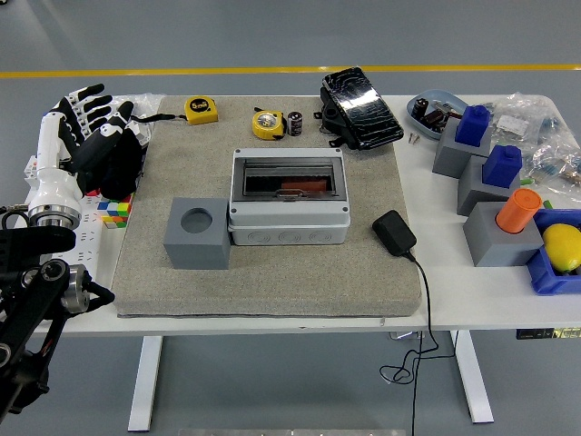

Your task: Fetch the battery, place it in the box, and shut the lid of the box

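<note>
From the head view, the left hand (pixel 95 136) sits at the upper left of the frame, to the left of the grey mat (pixel 263 272), its black and white fingers (pixel 86 95) spread apart and holding nothing; the arm runs down the left edge toward the lower left corner. The right hand does not show at all. The battery (pixel 295 123), a small dark cylinder with a pale band, stands upright near the top centre of the frame, just beside the yellow tape measure (pixel 267 124) on its left and well apart from the hand. Below it, in the middle of the frame, lies the grey box (pixel 289 218) with its interior open to view and something red inside; I cannot tell how the lid is folded. A grey cube with a round hole (pixel 197 233) touches the box's left side, and a black adapter (pixel 394 232) lies to the right. The battery looks rigid, light for its size and smooth-sided, so it will likely roll if tipped and may slip under a loose pinch. The sound hold seems to be across its round body from above, thumb against two fingers, approaching from the right side, away from the tape measure.
</note>
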You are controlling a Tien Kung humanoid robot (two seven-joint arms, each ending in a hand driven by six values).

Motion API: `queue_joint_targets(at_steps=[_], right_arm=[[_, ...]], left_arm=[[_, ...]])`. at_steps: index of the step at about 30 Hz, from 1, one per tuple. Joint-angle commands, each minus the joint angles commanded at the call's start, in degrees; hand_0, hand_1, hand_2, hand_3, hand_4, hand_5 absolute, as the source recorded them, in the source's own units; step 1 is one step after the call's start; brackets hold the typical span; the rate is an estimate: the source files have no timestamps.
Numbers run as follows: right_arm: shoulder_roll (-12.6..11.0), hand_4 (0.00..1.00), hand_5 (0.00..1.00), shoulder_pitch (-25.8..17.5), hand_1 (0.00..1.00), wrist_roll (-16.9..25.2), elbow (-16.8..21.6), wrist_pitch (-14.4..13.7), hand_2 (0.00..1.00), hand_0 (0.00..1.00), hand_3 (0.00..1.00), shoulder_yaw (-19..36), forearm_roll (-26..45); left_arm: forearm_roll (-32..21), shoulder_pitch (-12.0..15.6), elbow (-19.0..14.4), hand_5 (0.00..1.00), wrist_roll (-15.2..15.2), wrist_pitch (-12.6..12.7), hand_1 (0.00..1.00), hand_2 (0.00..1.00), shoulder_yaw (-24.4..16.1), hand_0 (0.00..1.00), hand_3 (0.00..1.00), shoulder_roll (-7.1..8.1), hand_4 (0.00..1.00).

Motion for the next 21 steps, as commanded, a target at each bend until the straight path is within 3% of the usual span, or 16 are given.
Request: queue_joint_targets(at_steps=[21], right_arm=[[-0.1, 0.984, 0.548, 0.0, 0.646, 0.0, 0.0, -0.1, 0.664, 0.634, 0.573, -0.2, 0.0]], left_arm=[[0.0, 0.0, -0.2, 0.334, 0.0, 0.1, 0.734, 0.716, 0.2, 0.74, 0.701, 0.11, 0.882]])
